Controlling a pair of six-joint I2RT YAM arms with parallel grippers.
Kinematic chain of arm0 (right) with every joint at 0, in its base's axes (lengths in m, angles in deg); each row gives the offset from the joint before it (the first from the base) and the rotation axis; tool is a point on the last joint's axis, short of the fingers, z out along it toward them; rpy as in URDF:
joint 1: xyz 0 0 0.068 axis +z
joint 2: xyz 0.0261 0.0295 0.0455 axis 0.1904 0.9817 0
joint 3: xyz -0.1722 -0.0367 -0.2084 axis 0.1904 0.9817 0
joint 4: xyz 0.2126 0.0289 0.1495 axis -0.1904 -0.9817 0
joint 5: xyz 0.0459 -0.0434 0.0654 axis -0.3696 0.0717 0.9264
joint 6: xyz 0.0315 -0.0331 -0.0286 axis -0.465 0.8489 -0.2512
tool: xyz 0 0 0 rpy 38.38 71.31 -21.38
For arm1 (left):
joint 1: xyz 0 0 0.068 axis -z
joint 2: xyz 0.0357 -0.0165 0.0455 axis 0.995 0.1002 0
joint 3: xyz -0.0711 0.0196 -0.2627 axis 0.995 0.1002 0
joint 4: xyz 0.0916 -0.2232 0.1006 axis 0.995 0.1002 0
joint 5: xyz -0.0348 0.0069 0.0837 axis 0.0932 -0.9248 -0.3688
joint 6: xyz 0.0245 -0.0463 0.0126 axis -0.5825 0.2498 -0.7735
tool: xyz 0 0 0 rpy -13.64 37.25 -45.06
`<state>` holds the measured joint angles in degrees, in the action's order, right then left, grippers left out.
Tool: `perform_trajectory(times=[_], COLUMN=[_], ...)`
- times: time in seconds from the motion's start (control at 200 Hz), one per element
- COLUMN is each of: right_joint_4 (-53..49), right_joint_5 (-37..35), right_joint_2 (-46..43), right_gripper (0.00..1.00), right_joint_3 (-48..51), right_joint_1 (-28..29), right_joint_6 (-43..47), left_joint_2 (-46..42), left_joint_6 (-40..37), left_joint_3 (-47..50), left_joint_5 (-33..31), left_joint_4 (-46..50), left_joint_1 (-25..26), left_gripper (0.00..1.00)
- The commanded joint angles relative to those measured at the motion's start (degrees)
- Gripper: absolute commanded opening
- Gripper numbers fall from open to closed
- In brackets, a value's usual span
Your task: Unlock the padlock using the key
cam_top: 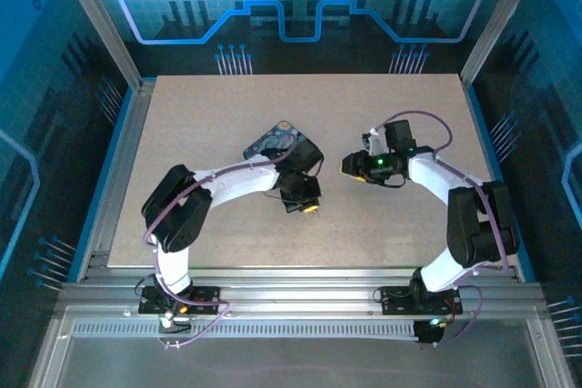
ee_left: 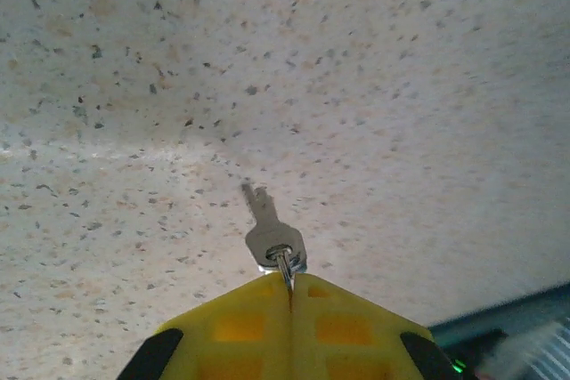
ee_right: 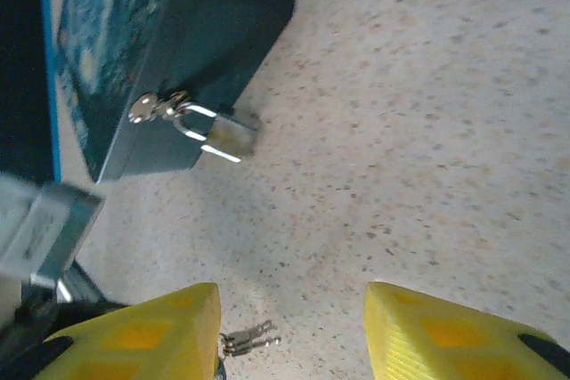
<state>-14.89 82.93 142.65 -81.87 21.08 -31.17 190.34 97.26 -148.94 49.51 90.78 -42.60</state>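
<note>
Judging from the near side outward, the task is at an early stage. The left gripper [ee_left: 291, 284] has its yellow fingers pressed fully together on the ring end of the key [ee_left: 267, 224], whose blade juts forward over the table, so the pickup is done. The right gripper [ee_right: 292, 327] has its fingers well apart with nothing between them, and the key held in the left gripper shows just beside one finger. Beyond, the padlock [ee_right: 227, 135] hangs locked through the hasp of the dark blue box [ee_right: 178, 33], apart from both grippers. Steadying it, then inserting and turning the key, are all left to do. The table [cam_top: 200, 106] is a pale speckled board, edged by aluminium rails [cam_top: 273, 283] and closed in at the back by blue-lit patterned panels [cam_top: 291, 6].
</note>
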Motion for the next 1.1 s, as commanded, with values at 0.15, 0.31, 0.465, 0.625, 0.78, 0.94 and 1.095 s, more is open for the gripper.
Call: perform_trajectory(times=[0.15, 0.31, 0.465, 0.625, 0.78, 0.94, 1.095], right_joint_4=[15.34, 17.71, 16.20, 13.28, 12.11, 13.62, 13.26], right_joint_5=[10.65, 12.93, 13.55, 10.96, 6.19, 5.71, 5.15], right_joint_2=[-4.96, -7.50, -10.69, -9.22, -4.92, -3.31, -1.72], right_gripper=[0.33, 0.26, 0.27, 0.29, 0.31, 0.35, 0.35], right_joint_3=[4.19, 5.28, 6.94, 4.84, 2.28, -0.01, -1.16], right_joint_1=[6.17, 8.43, 10.52, 12.55, 13.74, 16.35, 18.12], right_joint_6=[11.52, 16.95, 21.84, 20.27, 13.97, 12.56, 13.07], left_joint_2=[-6.59, -7.90, -9.03, -9.28, -8.97, -9.03, -8.93], left_joint_6=[2.37, 2.55, 5.44, 6.51, 6.36, 6.55, 6.45], left_joint_3=[5.17, 4.17, 3.80, 3.32, 2.82, 2.92, 2.45], left_joint_5=[20.33, 23.72, 25.28, 23.62, 21.38, 20.27, 19.76], left_joint_4=[-9.10, -5.99, -5.14, -3.55, -2.07, -1.66, -1.09], left_joint_1=[-8.50, -13.22, -15.78, -16.77, -16.93, -17.18, -17.48], left_gripper=[0.00, 0.00, 0.01, 0.00, 0.00, 0.00, 0.00])
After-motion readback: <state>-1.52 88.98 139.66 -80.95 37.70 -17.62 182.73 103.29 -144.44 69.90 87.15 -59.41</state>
